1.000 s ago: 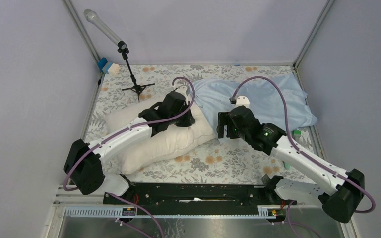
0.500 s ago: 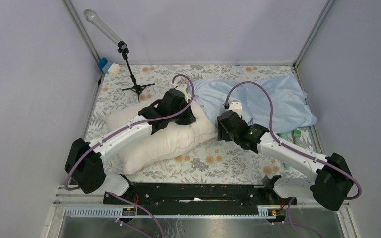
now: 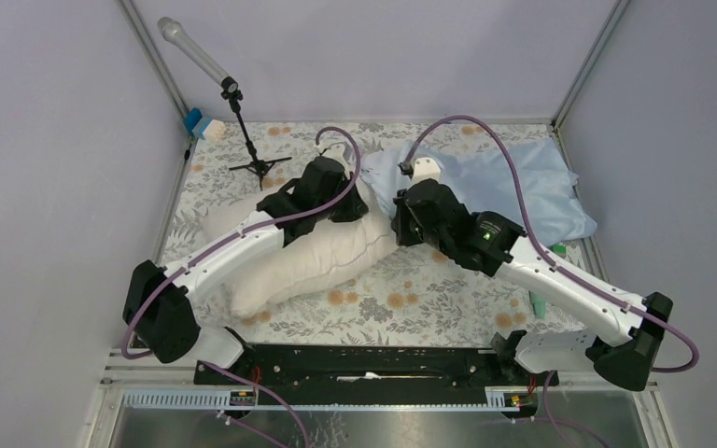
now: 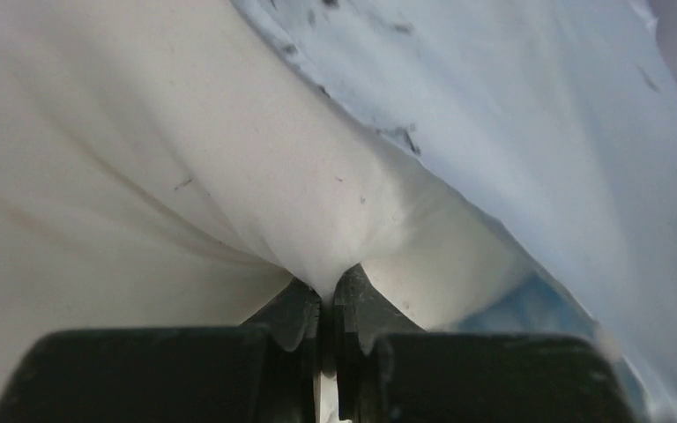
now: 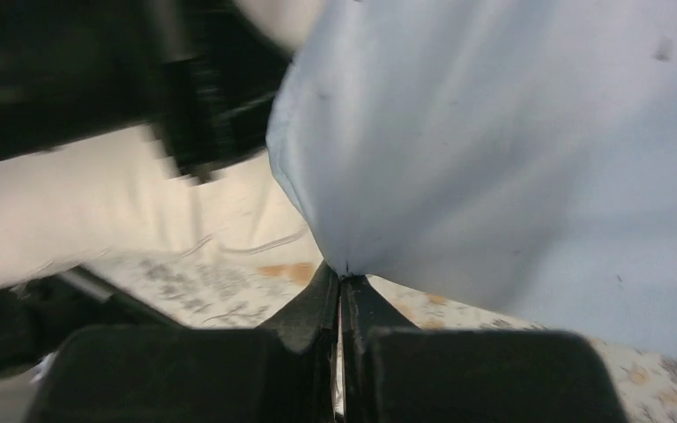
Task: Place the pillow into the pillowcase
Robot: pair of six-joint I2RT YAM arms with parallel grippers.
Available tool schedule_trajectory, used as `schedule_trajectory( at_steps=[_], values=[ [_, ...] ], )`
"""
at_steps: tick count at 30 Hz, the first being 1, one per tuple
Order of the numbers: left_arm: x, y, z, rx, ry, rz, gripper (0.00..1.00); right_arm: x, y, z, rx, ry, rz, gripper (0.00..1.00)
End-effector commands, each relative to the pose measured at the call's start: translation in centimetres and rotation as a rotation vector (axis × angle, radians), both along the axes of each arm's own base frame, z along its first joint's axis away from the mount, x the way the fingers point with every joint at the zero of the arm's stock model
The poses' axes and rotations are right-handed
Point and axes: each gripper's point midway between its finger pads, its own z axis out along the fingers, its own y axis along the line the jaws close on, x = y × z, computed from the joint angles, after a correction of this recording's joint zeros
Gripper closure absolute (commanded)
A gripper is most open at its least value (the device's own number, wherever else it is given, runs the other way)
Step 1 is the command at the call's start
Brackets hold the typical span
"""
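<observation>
Diagonally across the left half of the counter (image 3: pixel 411 301) lies the pillow (image 3: pixel 317 266). Its near end points toward the near left corner and its far end reaches the middle. There it meets the pillowcase (image 3: pixel 523 187), which spreads wrinkled over the far right part of the counter, up to the far right corner. From the left wrist, the blue hem of the pillowcase (image 4: pixel 538 132) runs slantwise across the cream fabric of the pillow (image 4: pixel 185 176). Whether the pillow's end sits inside the sack cannot be told.

The left pincer (image 3: pixel 359 201) rests at the pillow's far end. Its wrist view shows the left pincer (image 4: pixel 328 284) pressed together on a pinch of pillow fabric, which is drawn up into a peak between the tips. The right pincer (image 3: pixel 401 217) is just beside it, at the pillowcase's left edge. From the right wrist, the right pincer (image 5: pixel 341 278) is closed on a fold of the pillowcase (image 5: pixel 511 159), whose cloth gathers to a point at the tips and hangs above the floral tablecloth (image 5: pixel 212 284). The pillow (image 5: pixel 53 233) shows to the left in that view, with the other arm blurred and black above it.

A microphone stand (image 3: pixel 243 121) is at the far left corner, and a small green object (image 3: pixel 537 303) lies near the right edge.
</observation>
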Motion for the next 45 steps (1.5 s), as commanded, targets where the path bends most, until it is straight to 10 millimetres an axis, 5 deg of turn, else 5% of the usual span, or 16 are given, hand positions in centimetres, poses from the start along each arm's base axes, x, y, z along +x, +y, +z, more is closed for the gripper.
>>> schedule_trajectory(
  at_steps=[1, 5, 10, 13, 16, 18, 23, 28, 33, 36, 40, 43, 45],
  values=[
    [3.5, -2.5, 4.8, -0.148, -0.148, 0.070, 1.00, -3.5, 5.8, 6.6, 0.187, -0.037, 0.247, 1.00],
    [3.1, -2.5, -0.5, -0.149, -0.075, 0.105, 1.00, -5.2, 7.4, 5.6, 0.250, 0.008, 0.324, 1.00],
    [0.8, -2.6, -5.4, -0.189, 0.035, 0.086, 1.00, -6.9, 6.9, 0.0, 0.231, 0.124, 0.340, 1.00],
    [-1.3, -2.2, -6.3, -0.212, 0.059, 0.056, 1.00, -6.3, 5.5, 0.7, 0.207, 0.082, 0.290, 0.72],
    [-3.0, -1.5, -5.7, -0.237, 0.057, 0.031, 0.99, -4.9, 4.8, 4.3, 0.206, -0.021, 0.250, 0.48],
    [-3.8, -0.8, -4.8, -0.240, 0.041, 0.026, 0.87, -3.8, 4.8, 6.1, 0.179, -0.068, 0.229, 0.38],
    [-5.0, 1.4, -2.2, -0.210, -0.012, 0.038, 0.64, 3.0, 3.5, 7.7, 0.164, -0.095, 0.103, 0.30],
    [-5.5, 3.1, 2.4, -0.209, -0.101, 0.051, 0.53, 10.1, 1.7, 6.2, 0.050, -0.106, -0.049, 0.31],
    [-2.4, 4.6, 7.1, -0.154, -0.221, 0.100, 0.34, 13.5, 0.6, 3.9, 0.044, -0.058, -0.120, 0.33],
    [1.1, 4.3, 8.1, -0.148, -0.239, 0.118, 0.34, 14.7, -0.6, 3.2, 0.038, -0.060, -0.175, 0.34],
    [4.4, 0.8, 7.5, -0.223, -0.248, 0.066, 0.36, 15.6, -1.8, 2.3, 0.030, -0.043, -0.216, 0.35],
    [4.8, -1.6, 3.1, -0.289, -0.165, 0.019, 0.52, 15.9, -1.8, 1.6, 0.011, -0.037, -0.218, 0.35],
    [3.5, -2.3, -2.2, -0.280, -0.058, 0.006, 0.81, 15.9, -1.7, 1.0, -0.002, -0.022, -0.213, 0.36]
  ],
)
